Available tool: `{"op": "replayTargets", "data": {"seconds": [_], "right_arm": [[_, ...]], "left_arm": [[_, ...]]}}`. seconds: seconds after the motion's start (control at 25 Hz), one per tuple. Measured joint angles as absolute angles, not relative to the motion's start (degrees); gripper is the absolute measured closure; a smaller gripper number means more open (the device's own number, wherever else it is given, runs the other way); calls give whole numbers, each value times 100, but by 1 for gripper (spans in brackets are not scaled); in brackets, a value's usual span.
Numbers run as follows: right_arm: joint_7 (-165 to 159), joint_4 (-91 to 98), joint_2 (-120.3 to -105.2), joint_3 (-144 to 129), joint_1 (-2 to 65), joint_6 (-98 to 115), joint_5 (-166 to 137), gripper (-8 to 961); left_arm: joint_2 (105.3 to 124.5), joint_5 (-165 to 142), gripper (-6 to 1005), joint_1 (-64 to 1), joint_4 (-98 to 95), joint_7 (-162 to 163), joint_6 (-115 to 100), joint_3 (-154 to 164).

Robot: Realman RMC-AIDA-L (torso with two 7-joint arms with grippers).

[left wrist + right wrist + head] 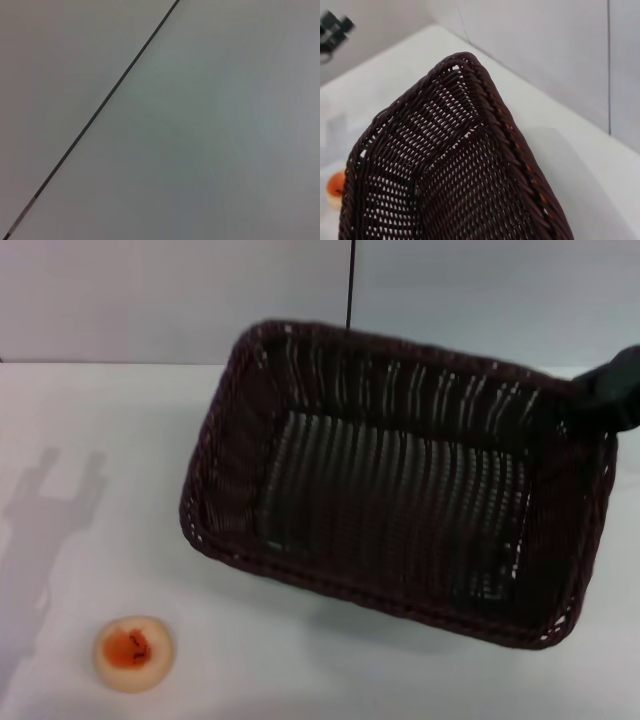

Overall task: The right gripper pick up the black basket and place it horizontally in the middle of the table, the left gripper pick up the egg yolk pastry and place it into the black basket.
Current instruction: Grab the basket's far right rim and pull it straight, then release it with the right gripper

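Note:
The black basket [400, 490] is a large dark woven wicker basket. It hangs tilted over the white table [90, 420], with its shadow under its near edge. My right gripper [603, 392] is shut on the braided rim at the basket's far right corner. The right wrist view shows the basket's rim and inside wall [470, 165] close up. The egg yolk pastry [133, 652] lies on the table at the near left, and a part of it shows in the right wrist view [335, 187]. My left gripper [334, 25] shows only far off, above the table's left side. Its shadow [60, 490] has two prongs apart.
A grey wall with a dark vertical seam [351, 285] stands behind the table. The left wrist view shows only this wall and a seam [100, 107]. Bare table lies between the pastry and the basket.

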State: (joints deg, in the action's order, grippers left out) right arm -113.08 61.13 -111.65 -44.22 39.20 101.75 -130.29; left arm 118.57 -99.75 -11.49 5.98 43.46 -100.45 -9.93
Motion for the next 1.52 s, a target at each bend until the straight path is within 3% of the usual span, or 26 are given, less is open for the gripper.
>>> {"op": "replayTargets", "data": {"seconds": [0.08,0.36,1.52], "right_arm": [[-10967,6096,-10970,-4381,3828,10432,-12428,785],[-10293,6105,-10696,-4310,3846,11074,-12043,784],[-8098,4756,-10783,-4393,4048,10268,-12307,735]], "left_arm": [[11856,-9976,304,-1152,598,4350,-10066,-993],[11841,-9975,305,-1152,566,4506,-10082,-1022],[11848,-10055,304,-1114,598,4885,-10085,-965]]}}
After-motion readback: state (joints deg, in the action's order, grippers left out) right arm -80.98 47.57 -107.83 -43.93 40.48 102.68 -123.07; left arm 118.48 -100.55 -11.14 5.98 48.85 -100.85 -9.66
